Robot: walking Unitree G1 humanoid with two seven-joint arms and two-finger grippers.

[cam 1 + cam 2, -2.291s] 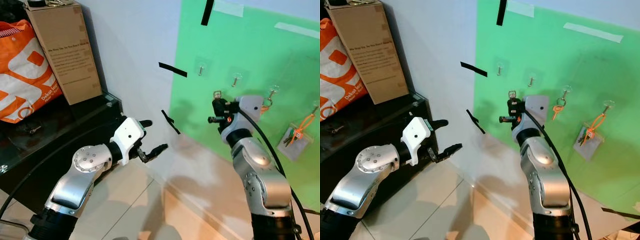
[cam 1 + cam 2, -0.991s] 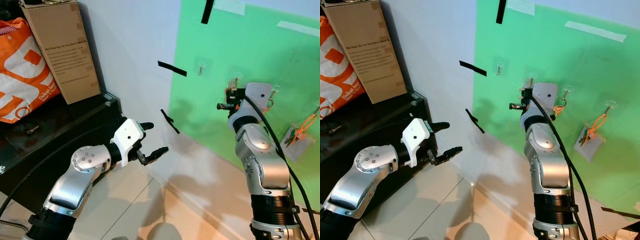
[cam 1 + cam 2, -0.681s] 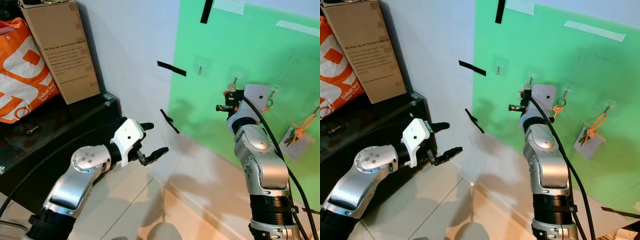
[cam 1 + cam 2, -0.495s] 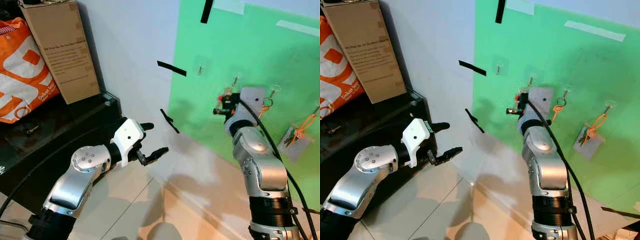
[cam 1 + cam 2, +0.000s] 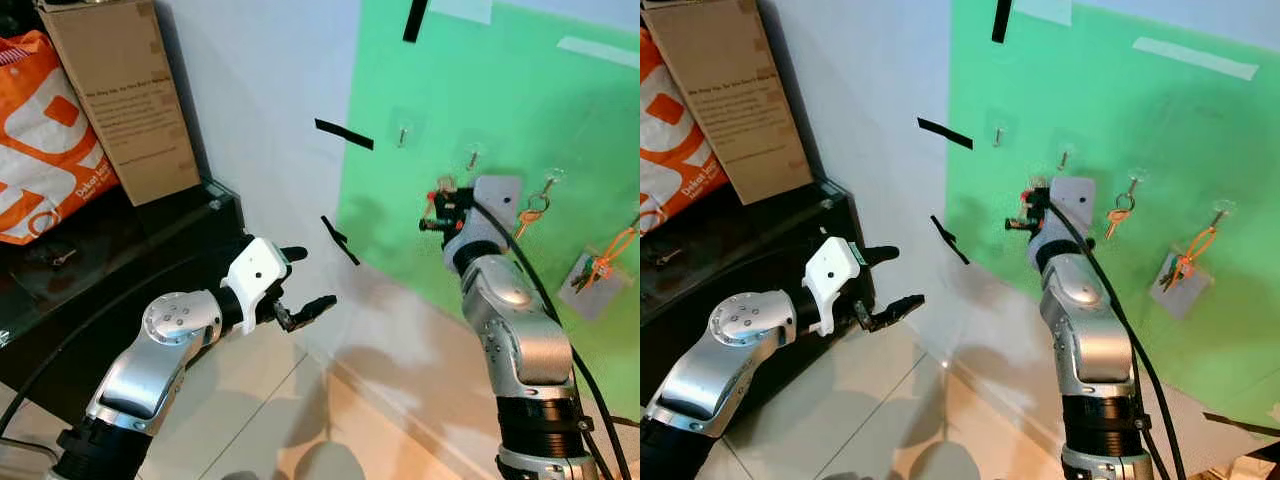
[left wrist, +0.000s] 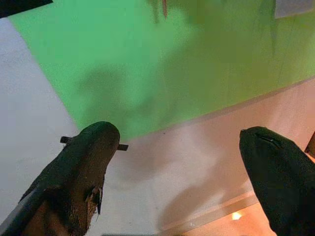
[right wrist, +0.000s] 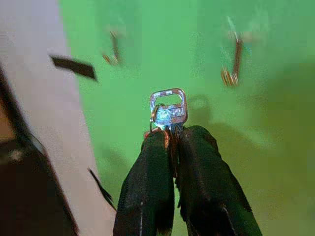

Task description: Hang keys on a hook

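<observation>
My right gripper (image 5: 438, 207) is raised in front of the green wall panel (image 5: 500, 90) and is shut on a silver key (image 7: 169, 111), whose head sticks up past the fingertips. The key (image 5: 441, 185) sits below and left of the second hook (image 5: 472, 157), apart from it. The first hook (image 5: 401, 133) is bare. A third hook (image 5: 547, 184) carries an orange-tagged key (image 5: 528, 211). A fourth hook holds an orange lanyard with a card (image 5: 591, 270). My left gripper (image 5: 308, 276) is open and empty, held low near the wall.
A black cabinet (image 5: 120, 260) stands at the left with a cardboard box (image 5: 125, 95) and an orange bag (image 5: 45, 140) on it. Black tape strips (image 5: 343, 135) mark the white wall. Pale floor tiles (image 5: 270, 420) lie below.
My right gripper, still shut on the key, has drawn back from the second hook, moving left and slightly down. The left arm has stayed put.
</observation>
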